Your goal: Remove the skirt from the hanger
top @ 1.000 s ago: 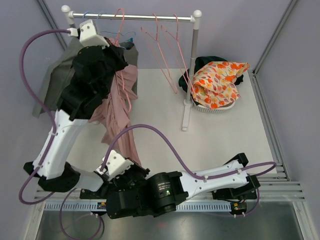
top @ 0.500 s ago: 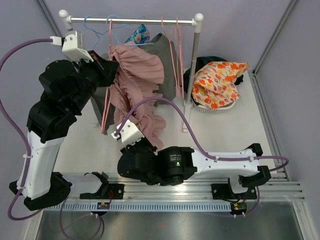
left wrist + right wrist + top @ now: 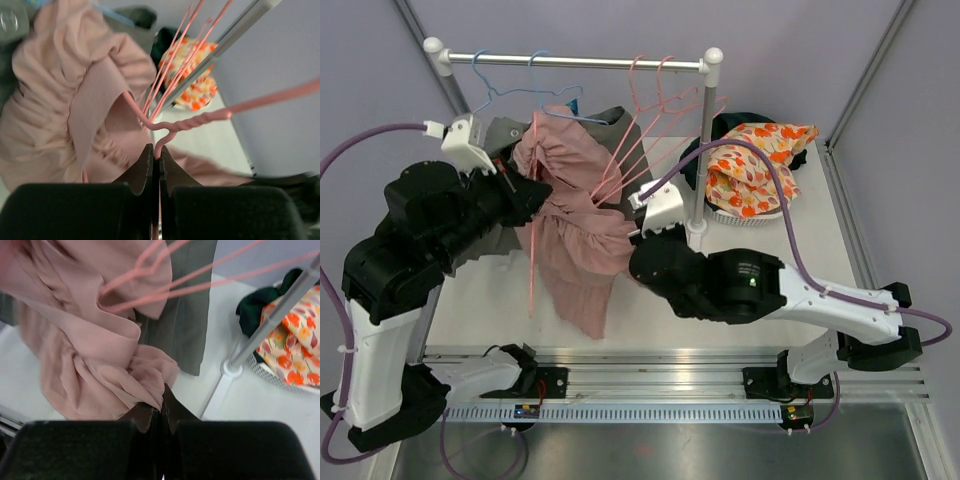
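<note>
A dusty pink skirt (image 3: pixel 575 230) hangs bunched from a pink wire hanger (image 3: pixel 532 260), left of centre below the rail. My left gripper (image 3: pixel 528 192) is shut on the hanger's wire just under its twisted neck (image 3: pixel 165 142). The skirt also fills the left of the left wrist view (image 3: pixel 65 100). My right gripper (image 3: pixel 638 232) is shut on a fold of the skirt's edge (image 3: pixel 150 375). The skirt spreads across the right wrist view (image 3: pixel 85 350), with pink hanger wires (image 3: pixel 150 287) crossing above it.
A white clothes rail (image 3: pixel 580 62) carries blue hangers (image 3: pixel 495 85) and several empty pink hangers (image 3: pixel 650 120). A grey garment (image 3: pixel 192 310) hangs behind the skirt. The rail's right post (image 3: pixel 700 150) stands by a white basket (image 3: pixel 750 212) holding an orange patterned cloth (image 3: pixel 755 160).
The right arm swung right and up, and the left gripper came down. The skirt and its hanger have come off the rail and now hang lower between the grippers. The right gripper rose from near the table's front.
</note>
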You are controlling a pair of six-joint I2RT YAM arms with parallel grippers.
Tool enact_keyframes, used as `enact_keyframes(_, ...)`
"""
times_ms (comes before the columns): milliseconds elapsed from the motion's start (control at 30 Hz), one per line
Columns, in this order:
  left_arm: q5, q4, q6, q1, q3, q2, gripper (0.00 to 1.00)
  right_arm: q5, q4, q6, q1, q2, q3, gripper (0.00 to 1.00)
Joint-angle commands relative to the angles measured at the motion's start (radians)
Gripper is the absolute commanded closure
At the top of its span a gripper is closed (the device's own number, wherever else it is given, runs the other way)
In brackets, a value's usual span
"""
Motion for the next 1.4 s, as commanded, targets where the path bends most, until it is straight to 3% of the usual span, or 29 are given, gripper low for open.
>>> enact_keyframes(0,-0.017,-0.156,-0.047,-0.003,-0.158,-0.118,1.0,0.037,0.12,-0.18,-0.003,0.016,0.118,1.0)
enact_keyframes(100,-0.044,-0.153,-0.065,-0.003,-0.346,-0.22,1.0,0.048,0.133,-0.24,-0.006,0.073,0.178,1.0)
enact_keyframes(267,0.072,-0.164,-0.077,-0.003,-0.447,-0.295,1.0,0.015,0.136,-0.276,-0.057,0.148,0.293,1.0)
enact_keyframes(567,0.331,-0.164,-0.094,-0.003,-0.326,-0.257,1.0,-0.07,0.202,-0.305,-0.154,0.151,0.269,1.0)
enact_keyframes(800,0.396,-0.297,-0.105,-0.003,-0.23,-0.188,1.0,-0.058,0.191,-0.259,-0.19,0.162,0.151,1.0)
enact_keyframes(900,0.293,-0.325,-0.079,-0.003,-0.22,-0.208,1.0,-0.039,0.127,-0.135,-0.193,0.09,0.048,1.0)
enact_keyframes(967,0.173,-0.338,-0.067,-0.003,-0.211,-0.215,1.0,-0.091,0.085,-0.045,-0.192,-0.042,-0.065,1.0)
enact_keyframes(1033,0.106,-0.32,-0.059,-0.003,-0.24,-0.237,1.0,-0.224,0.187,-0.099,-0.187,-0.256,-0.175,1.0)
enact_keyframes(1067,0.086,-0.3,-0.053,-0.003,-0.257,-0.244,1.0,-0.374,0.306,-0.137,-0.186,-0.336,-0.276,1.0)
enact_keyframes(1133,0.1,-0.224,-0.047,-0.003,-0.309,-0.257,1.0,-0.406,0.361,-0.176,-0.187,-0.517,-0.314,1.0)
enact_keyframes(1233,0.146,-0.139,-0.036,-0.003,-0.349,-0.237,1.0,-0.348,0.285,-0.254,-0.187,-0.573,-0.187,1.0)
enact_keyframes(1367,0.134,-0.06,-0.016,-0.003,-0.386,-0.212,1.0,-0.112,0.08,-0.47,-0.187,-0.434,0.153,1.0)
